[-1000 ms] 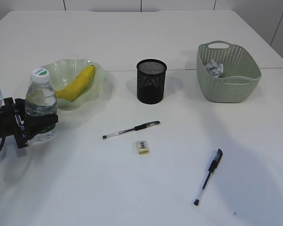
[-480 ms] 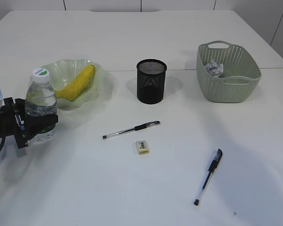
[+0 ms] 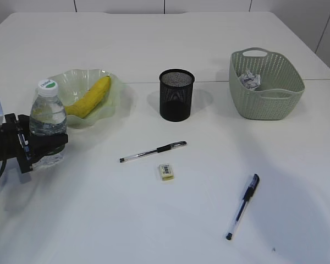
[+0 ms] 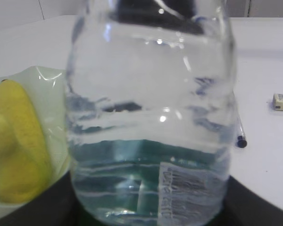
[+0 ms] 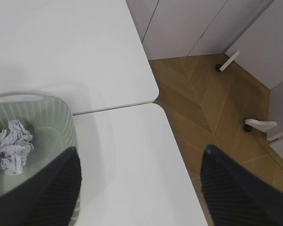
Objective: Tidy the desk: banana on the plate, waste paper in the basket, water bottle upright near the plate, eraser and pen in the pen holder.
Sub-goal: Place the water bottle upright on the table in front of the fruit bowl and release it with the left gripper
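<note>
The water bottle was held upright in the left gripper, whose jaws were closed around its lower body, just beside the plate where the banana lay. The right gripper was seen spread wide with nothing in it, above the surface beside the basket, in which the waste paper sat. Two pens and the eraser lay flat before the pen holder.
</note>
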